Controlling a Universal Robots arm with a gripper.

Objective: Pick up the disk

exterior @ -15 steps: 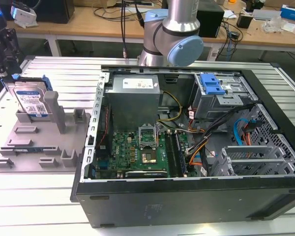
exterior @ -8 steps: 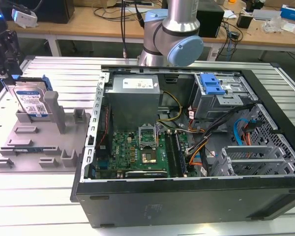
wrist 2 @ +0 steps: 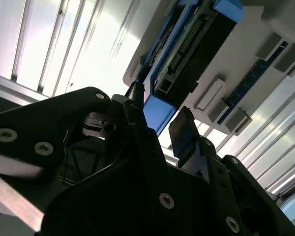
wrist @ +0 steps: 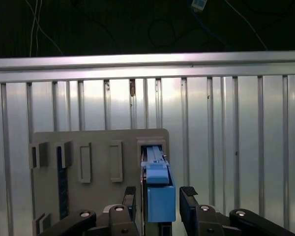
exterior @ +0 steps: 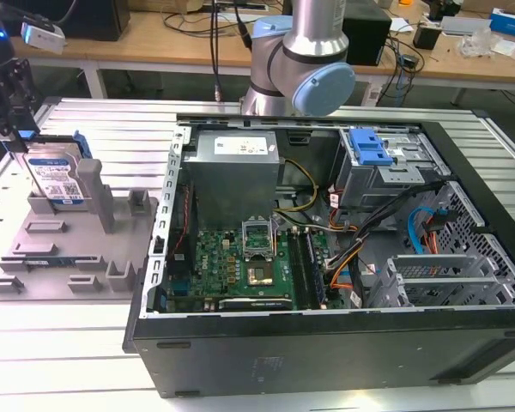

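Disk (exterior: 58, 178) stands on edge — long axis seemingly upright — gripper (wrist: 159, 192) straddling it.

Ribbed aluminium desk (exterior: 60, 360), its long slats catching bright glare. In the first wrist view the slats (wrist: 236, 128) end at a raised metal edge rail (wrist: 147, 61), with a dark space beyond it. At the back of the exterior view stands a wooden workbench (exterior: 154, 47). It carries trailing cables (exterior: 213, 26), a black box (exterior: 366, 34) and a blue-and-white carton (exterior: 511, 21).
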